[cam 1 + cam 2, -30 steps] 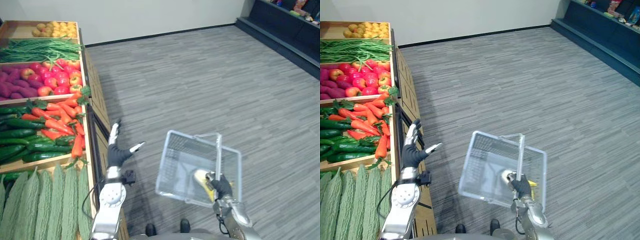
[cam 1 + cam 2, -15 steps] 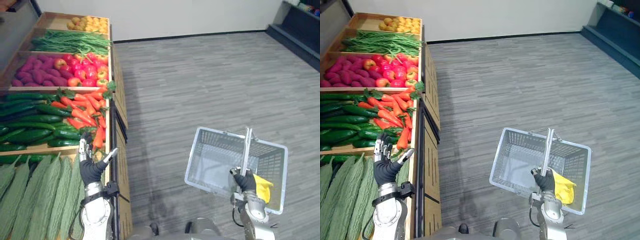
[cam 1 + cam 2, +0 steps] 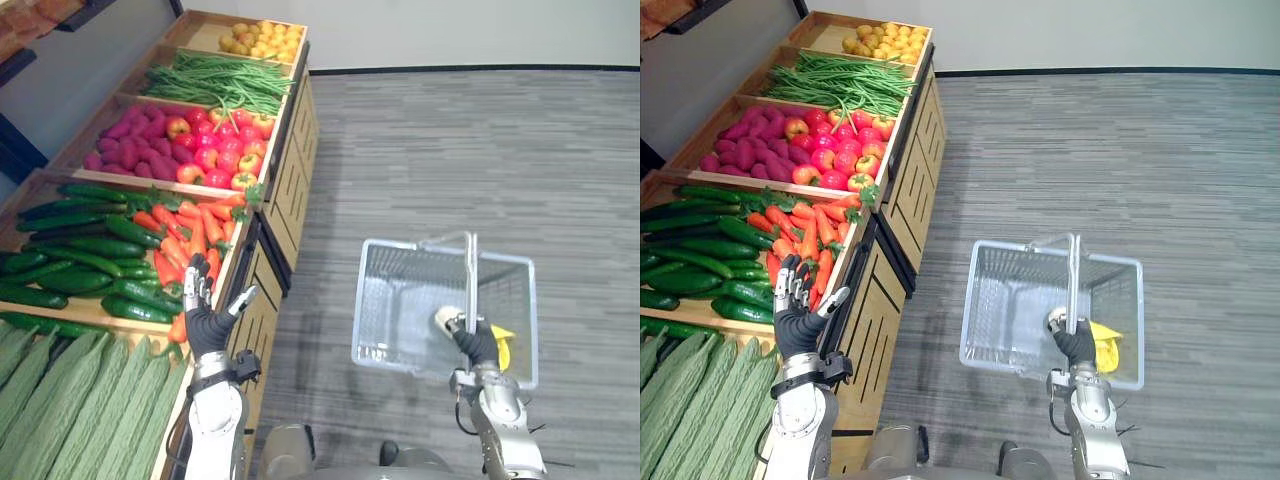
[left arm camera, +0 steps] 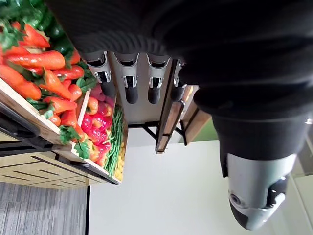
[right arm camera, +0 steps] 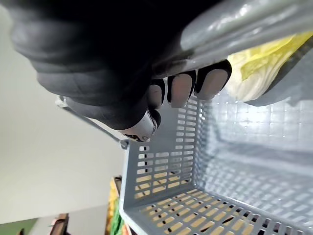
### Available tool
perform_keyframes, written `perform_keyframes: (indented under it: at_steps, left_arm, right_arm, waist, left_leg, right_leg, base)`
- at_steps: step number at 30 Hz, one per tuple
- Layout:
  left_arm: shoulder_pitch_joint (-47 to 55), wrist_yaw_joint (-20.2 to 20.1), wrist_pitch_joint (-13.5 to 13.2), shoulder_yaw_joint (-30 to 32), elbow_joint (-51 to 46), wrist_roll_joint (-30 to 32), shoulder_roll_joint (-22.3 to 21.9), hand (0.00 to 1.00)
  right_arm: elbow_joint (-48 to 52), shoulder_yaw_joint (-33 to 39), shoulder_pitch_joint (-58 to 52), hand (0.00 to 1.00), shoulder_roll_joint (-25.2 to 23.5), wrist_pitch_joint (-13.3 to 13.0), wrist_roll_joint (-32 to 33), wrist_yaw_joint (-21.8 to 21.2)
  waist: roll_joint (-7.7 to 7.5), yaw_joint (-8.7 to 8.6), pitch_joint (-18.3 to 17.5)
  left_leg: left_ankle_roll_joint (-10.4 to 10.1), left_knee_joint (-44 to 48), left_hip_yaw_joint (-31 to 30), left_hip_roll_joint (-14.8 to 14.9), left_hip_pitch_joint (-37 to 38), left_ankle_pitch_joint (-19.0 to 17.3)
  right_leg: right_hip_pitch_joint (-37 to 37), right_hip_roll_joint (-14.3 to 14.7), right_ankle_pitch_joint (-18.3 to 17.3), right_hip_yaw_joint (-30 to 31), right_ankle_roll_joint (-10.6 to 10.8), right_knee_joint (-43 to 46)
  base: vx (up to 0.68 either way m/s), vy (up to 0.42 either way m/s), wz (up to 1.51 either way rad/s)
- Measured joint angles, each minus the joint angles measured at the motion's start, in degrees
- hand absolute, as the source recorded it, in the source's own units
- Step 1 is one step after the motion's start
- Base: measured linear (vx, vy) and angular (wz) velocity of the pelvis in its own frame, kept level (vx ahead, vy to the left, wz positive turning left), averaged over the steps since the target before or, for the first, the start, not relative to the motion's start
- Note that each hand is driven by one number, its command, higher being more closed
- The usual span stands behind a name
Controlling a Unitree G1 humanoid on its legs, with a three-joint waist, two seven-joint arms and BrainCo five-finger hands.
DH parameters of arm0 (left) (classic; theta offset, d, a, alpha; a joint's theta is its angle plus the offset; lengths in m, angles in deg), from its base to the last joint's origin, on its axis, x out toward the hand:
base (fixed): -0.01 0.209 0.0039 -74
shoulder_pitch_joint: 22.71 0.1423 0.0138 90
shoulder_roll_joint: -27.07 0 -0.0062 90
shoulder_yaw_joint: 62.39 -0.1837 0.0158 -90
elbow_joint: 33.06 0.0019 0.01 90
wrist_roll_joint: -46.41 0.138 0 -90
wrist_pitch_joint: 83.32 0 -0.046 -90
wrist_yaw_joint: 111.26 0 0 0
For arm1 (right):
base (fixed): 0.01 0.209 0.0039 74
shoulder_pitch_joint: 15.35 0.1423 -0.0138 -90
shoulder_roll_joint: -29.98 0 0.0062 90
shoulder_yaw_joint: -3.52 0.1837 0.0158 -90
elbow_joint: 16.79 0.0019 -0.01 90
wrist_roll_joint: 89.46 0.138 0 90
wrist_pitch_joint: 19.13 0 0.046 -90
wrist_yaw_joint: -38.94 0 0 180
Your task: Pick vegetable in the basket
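My right hand (image 3: 478, 342) is shut on the handle (image 3: 469, 278) of a grey plastic basket (image 3: 395, 299), which hangs over the floor at the right. A yellow-white leafy vegetable (image 3: 500, 340) lies inside it near the hand, also seen as the pale vegetable (image 5: 259, 68) in the right wrist view. My left hand (image 3: 205, 318) is raised and open at the front edge of the wooden produce stand, just beside the carrots (image 3: 190, 240) and the cucumbers (image 3: 90, 255). Its fingers (image 4: 131, 83) are straight and hold nothing.
The stand (image 3: 275, 205) runs along the left with bins of bitter gourds (image 3: 70, 400), red tomatoes and purple sweet potatoes (image 3: 190, 155), green beans (image 3: 225, 80) and yellow fruit (image 3: 262, 40). Grey floor (image 3: 480, 150) lies open to the right.
The camera has swung, so the stand fills more of the left. My left hand stays raised near the carrots, and the basket hangs closer to the stand.
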Motion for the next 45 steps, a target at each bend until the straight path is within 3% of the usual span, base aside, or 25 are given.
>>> perform_keyframes:
  at_steps: [1, 2, 3, 4, 5, 6, 7, 8, 9, 11, 13, 14, 17, 18, 19, 20, 22, 23, 25, 28, 29, 30, 31, 39, 45]
  left_arm:
    - [-0.5, 0.0, 0.0, 0.0, 0.0, 0.3, 0.2, 0.00]
    - [-0.3, 0.1, 0.0, -0.1, -1.0, 0.5, 0.4, 0.00]
    - [0.1, 0.2, 0.0, 0.0, -1.8, 0.9, 0.8, 0.00]
    - [-0.1, 0.3, 0.1, 0.3, -1.9, 1.1, 2.4, 0.00]
    - [0.0, 0.2, 0.4, 0.4, -1.8, 1.4, 2.8, 0.00]
    - [0.5, 0.2, 0.7, 0.4, -1.9, 1.5, 2.6, 0.00]
    - [1.1, 0.2, 0.8, 0.7, -1.8, 1.6, 2.5, 0.00]
    - [1.5, 0.2, 1.2, 0.6, -1.8, 1.6, 2.5, 0.00]
    - [1.3, 0.3, 1.3, 0.5, -1.7, 1.6, 2.6, 0.00]
    - [1.1, 0.4, 1.3, 0.4, -1.7, 2.0, 2.5, 0.00]
    - [0.6, 0.5, 1.3, -0.4, -1.9, 2.7, 2.2, 0.00]
    - [0.5, 0.6, 1.3, -0.7, -2.0, 2.7, 2.2, 0.00]
    - [-0.5, 0.7, 1.3, -3.4, -2.0, 2.9, 2.1, 0.00]
    - [-0.2, 0.9, 1.3, -4.6, -2.3, 3.2, 2.4, 0.00]
    - [0.2, 0.7, 1.3, -5.1, -3.0, 3.4, 2.7, 0.00]
    - [0.4, 0.6, 1.5, -6.6, -2.4, 3.7, 2.1, 0.00]
    - [1.2, 0.5, 1.5, -8.9, -2.6, 3.9, 1.4, 0.00]
    - [0.8, 0.4, 1.5, -9.5, -2.8, 4.0, 1.0, 0.00]
    - [0.5, 0.4, 1.4, -9.6, -3.1, 3.9, 0.4, 0.00]
    - [0.7, 0.5, 1.3, -8.6, -3.2, 3.9, 0.6, 0.00]
    - [0.7, 0.5, 1.3, -8.5, -3.2, 3.9, 0.6, 0.00]
    - [0.7, 0.5, 1.3, -8.3, -3.3, 3.9, 0.6, 0.00]
    - [0.7, 0.5, 1.3, -7.8, -3.3, 3.9, 0.8, 0.00]
    - [-0.6, 0.2, 2.7, 0.7, 3.7, 10.8, 8.6, 0.00]
    - [-6.0, 0.2, 6.0, 2.1, 13.7, 17.4, 11.5, 0.00]
  right_arm:
    - [0.0, 0.9, 0.1, 1.00, 0.1, -0.4, 0.0, 0.1]
    - [0.0, 1.3, -0.1, 1.00, 0.4, -1.0, 0.0, 0.3]
    - [-0.2, 1.3, -0.2, 1.00, 0.2, -1.0, 0.0, 0.4]
    - [-0.8, 1.3, -0.2, 1.00, -1.1, -1.0, -0.2, 0.4]
    - [-0.8, 1.5, -0.3, 1.00, -1.5, -1.0, -0.2, 0.5]
    - [-1.3, 1.9, 0.0, 1.00, -1.9, -1.0, -0.3, 0.5]
    - [-2.2, 2.0, 0.2, 1.00, -1.9, -0.8, -0.8, 0.5]
    - [-4.7, 2.5, 0.1, 1.00, -1.9, -0.6, -1.3, 0.4]
    - [-6.7, 3.4, -0.1, 1.00, -1.9, 0.2, -1.9, 0.4]
    - [-7.5, 4.0, -1.5, 1.00, -2.0, 1.0, -2.4, 0.5]
    - [-6.8, 4.3, -4.5, 1.00, -2.5, 1.0, -3.0, 0.3]
    - [-6.0, 4.6, -5.3, 1.00, -2.7, 1.0, -3.0, 0.4]
    - [-2.4, 6.0, -10.0, 1.00, -3.8, 0.6, -2.8, 0.5]
    - [-1.5, 6.1, -11.8, 1.00, -4.2, 0.5, -2.6, 0.7]
    - [-1.3, 5.9, -12.7, 1.00, -4.4, 0.4, -2.1, 0.9]
    - [-1.9, 6.1, -14.1, 1.00, -3.8, 0.4, -1.3, 1.3]
    - [-1.5, 7.5, -15.6, 1.00, -3.8, 0.2, 0.1, 1.3]
    - [-1.6, 7.8, -15.9, 1.00, -3.9, 0.2, 1.2, 1.3]
    - [-1.6, 8.2, -16.5, 1.00, -4.1, 0.2, 2.5, 1.4]
    - [-1.7, 10.0, -18.1, 1.00, -5.0, 0.2, 4.4, 1.5]
    - [-1.8, 10.3, -18.5, 1.00, -5.2, 0.2, 4.5, 1.5]
    - [-1.8, 10.6, -19.3, 1.00, -5.2, 0.1, 4.6, 1.5]
    - [-1.9, 10.9, -19.6, 1.00, -5.4, 0.1, 5.1, 1.4]
    - [-10.9, 12.1, -17.3, 1.00, -7.6, 0.2, 5.6, -0.7]
    - [-13.2, 12.1, -15.1, 1.00, -6.5, 0.4, 5.4, -2.7]
  waist:
    - [-0.08, 0.02, 0.0]
    - [0.69, 0.52, -0.4]
    - [0.59, 0.74, -0.6]
    - [-2.27, 0.61, -1.0]
    - [-3.87, 0.69, -1.0]
    - [-4.14, 0.92, -1.0]
    - [-4.19, 0.83, -0.9]
    - [-4.10, 0.44, -0.9]
    - [-3.78, -0.43, -0.8]
    - [-3.30, -1.32, -0.8]
    - [-3.11, -1.87, -0.8]
    - [-2.93, -2.10, -0.8]
    - [-3.37, -2.32, -0.9]
    - [-4.25, -2.27, -1.3]
    - [-5.33, -2.14, -2.0]
    - [-4.59, -2.02, -2.2]
    - [-2.18, -0.72, -3.7]
    - [-1.83, -0.76, -3.8]
    - [-1.83, -0.87, -3.8]
    - [-2.47, -0.77, -3.7]
    - [-2.58, -0.86, -3.7]
    - [-2.61, -0.95, -3.6]
    - [-2.61, -0.93, -3.6]
    - [-6.55, -2.54, -6.0]
    - [-6.79, -4.55, -6.2]
  left_leg:
    - [0.3, -6.2, 3.4, -0.8, 0.0, 2.5]
    - [4.2, -13.6, 7.3, -1.2, 1.1, 11.1]
    - [11.6, -14.3, 8.5, -1.1, 1.5, 11.0]
    - [11.3, -12.6, 9.3, -2.6, 1.8, 9.2]
    - [11.5, -12.6, 9.1, -4.0, 2.3, 7.2]
    - [11.5, -13.0, 8.9, -4.5, 3.2, 6.1]
    - [11.4, -13.6, 8.3, -5.2, 4.7, 5.2]
    - [11.2, -15.1, 6.2, -6.3, 7.9, 4.2]
    - [10.9, -16.0, 3.2, -7.0, 11.6, 3.4]
    - [10.8, -17.9, -0.8, -7.4, 16.1, 3.3]
    - [10.6, -19.7, -7.3, -7.2, 20.4, 3.2]
    - [10.0, -19.6, -9.0, -7.0, 20.8, 2.8]
    - [6.0, -16.1, -17.5, -6.5, 21.0, -0.4]
    - [4.3, -13.4, -20.1, -6.9, 20.2, -3.0]
    - [3.5, -11.7, -21.3, -7.6, 19.7, -4.7]
    - [1.7, -8.5, -24.5, -6.4, 18.6, -7.5]
    - [0.3, -7.8, -26.6, -4.0, 16.5, -7.0]
    - [-1.4, -9.0, -25.3, -2.4, 15.3, -5.4]
    - [-1.5, -11.3, -19.7, 0.7, 14.8, -3.6]
    - [0.0, -12.7, -1.8, 8.0, 15.2, -2.6]
    - [0.5, -12.7, 0.9, 9.0, 15.3, -2.1]
    - [-0.4, -13.2, 5.6, 10.4, 15.7, -1.0]
    - [-2.3, -14.1, 6.8, 10.0, 15.9, 0.1]
    - [-3.1, -21.8, 7.0, 5.3, 18.0, 4.1]
    - [-2.8, -29.4, 6.8, 2.6, 20.8, 8.4]
  right_leg:
    - [1.2, 0.2, -0.8, -0.5, 1.2, 0.2]
    - [2.9, 1.3, -3.0, -0.2, 3.4, 0.8]
    - [3.5, 1.8, -4.8, 0.8, 3.3, 1.4]
    - [4.6, -0.3, -7.6, 1.2, 3.3, 2.4]
    - [4.2, -1.4, -8.4, 1.1, 4.2, 4.5]
    - [2.5, -1.9, -8.3, 0.9, 4.2, 9.8]
    - [0.7, -2.3, -8.0, 0.6, 5.0, 15.5]
    - [-3.4, -3.4, -5.0, 0.6, 10.1, 28.8]
    - [-7.3, -4.3, -6.0, 1.0, 10.7, 40.6]
    - [-11.3, -4.1, -8.2, 1.2, 7.0, 46.6]
    - [-18.4, -2.7, -10.3, 4.6, 3.5, 43.0]
    - [-20.3, -1.9, -10.5, 6.9, 3.3, 40.7]
    - [-24.8, 1.4, -8.8, 22.7, 5.3, 27.0]
    - [-24.4, 0.6, -5.2, 26.0, 6.7, 21.7]
    - [-24.3, -0.5, -2.5, 26.6, 7.8, 20.1]
    - [-24.1, -0.5, -2.0, 22.0, 9.0, 22.8]
    - [-23.5, -0.5, -2.7, 16.2, 7.4, 21.7]
    - [-22.6, -1.3, -2.5, 12.3, 7.1, 21.0]
    - [-21.1, -2.0, -1.9, 7.4, 6.1, 19.4]
    - [-18.2, -3.3, -2.0, 1.9, 5.0, 17.8]
    - [-17.9, -3.9, -2.0, 1.1, 5.0, 17.5]
    - [-17.4, -4.7, -2.0, 0.4, 5.0, 16.8]
    - [-17.1, -5.4, -2.0, 0.5, 5.1, 16.0]
    - [-15.8, -6.3, 1.8, 5.1, 6.7, 9.2]
    - [-14.7, -6.8, 3.2, 6.3, 6.7, 5.8]
  base:
    - [0.50, -0.037, 0.22]
    - [0.43, -0.010, 0.08]
    - [0.42, 0.005, 0.14]
    - [0.41, -0.001, 0.25]
    - [0.53, 0.001, 0.29]
    - [0.48, 0.007, 0.21]
    - [0.51, 0.042, 0.29]
    - [0.52, 0.028, 0.73]
    - [0.62, -0.007, 1.09]
    - [0.49, -0.064, 1.13]
    - [0.40, -0.120, 1.30]
    - [0.36, -0.164, 1.45]
    - [0.32, -0.203, 1.58]
    - [0.30, -0.288, 1.79]
    - [0.35, -0.419, 1.88]
    - [0.29, -0.359, 1.52]
    - [0.26, -0.360, 1.58]
    - [0.17, -0.357, 1.77]
    - [0.07, -0.247, 1.54]
    - [0.01, -0.115, 1.05]
    - [-0.02, -0.037, 0.83]
    - [-0.05, 0.049, 0.48]
    - [-0.06, 0.085, 0.35]
    - [-0.05, 0.072, 0.00]
    - [0.02, 0.021, 0.05]
